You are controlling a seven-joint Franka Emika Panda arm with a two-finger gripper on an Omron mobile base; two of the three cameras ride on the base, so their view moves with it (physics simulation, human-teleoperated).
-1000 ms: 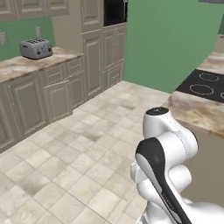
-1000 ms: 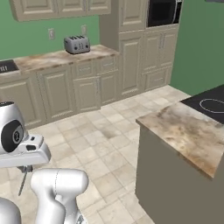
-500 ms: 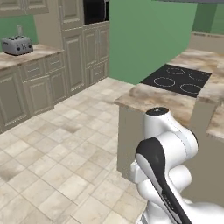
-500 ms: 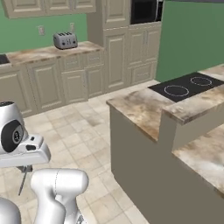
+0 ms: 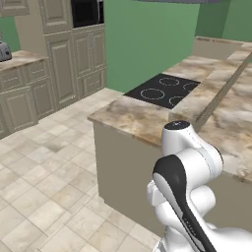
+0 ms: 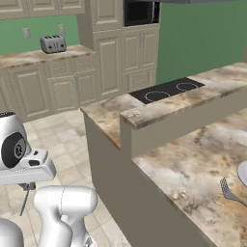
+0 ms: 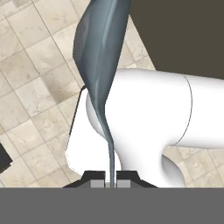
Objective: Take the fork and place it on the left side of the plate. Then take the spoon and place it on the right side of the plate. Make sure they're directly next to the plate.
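Gripper (image 7: 111, 183) clamped tight on spoon (image 7: 98, 57) handle – bowl jutting over tiled floor (image 7: 30, 78), fork (image 6: 230, 193) beside plate (image 6: 242, 172) on counter (image 6: 193, 169)

The slim bluish-grey metal spoon (image 7: 99, 57) looks smooth and softly glossy, its oval bowl carrying a dull sheen. The small grey metal fork (image 6: 228, 191) near the right edge of the mottled brown stone-look bench (image 6: 193, 169) reads as matt metal. That bench top is speckled and semi-polished. The flat black cooktop (image 5: 162, 90) is glassy and smooth. The floor (image 5: 44, 172) is matt beige tile; the panelled cabinets (image 6: 62, 87) look like painted wood.
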